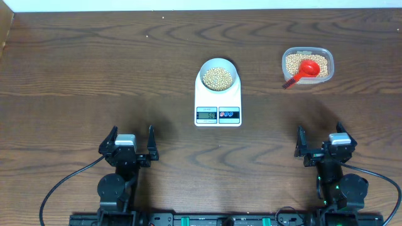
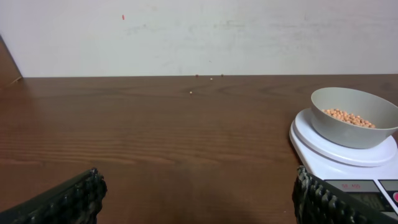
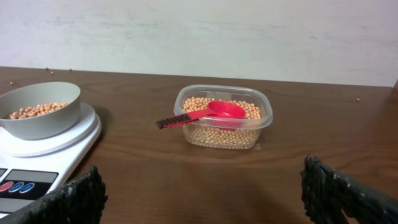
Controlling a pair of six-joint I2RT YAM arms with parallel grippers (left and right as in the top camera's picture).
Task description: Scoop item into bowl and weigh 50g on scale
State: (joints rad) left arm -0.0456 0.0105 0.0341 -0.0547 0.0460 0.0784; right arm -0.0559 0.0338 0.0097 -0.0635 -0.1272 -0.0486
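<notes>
The white scale [image 1: 218,99] stands mid-table with the pale bowl [image 1: 218,75] on it, and tan beans [image 1: 218,77] fill the bowl's bottom. The bowl [image 2: 353,116] and scale [image 2: 339,155] show at the right of the left wrist view; the bowl [image 3: 38,110] and scale [image 3: 46,146] show at the left of the right wrist view. More beans [image 3: 224,127] fill a clear tub [image 1: 307,66], where a red scoop [image 1: 301,73] lies. My left gripper [image 1: 132,139] and right gripper [image 1: 320,139] stand open near the front edge, holding nothing.
A few stray beans [image 2: 191,93] lie near the table's far edge by the pale wall. The scoop's dark-tipped handle [image 3: 173,121] sticks out over the tub's left rim. Cables run from both grippers' wrists toward the front edge.
</notes>
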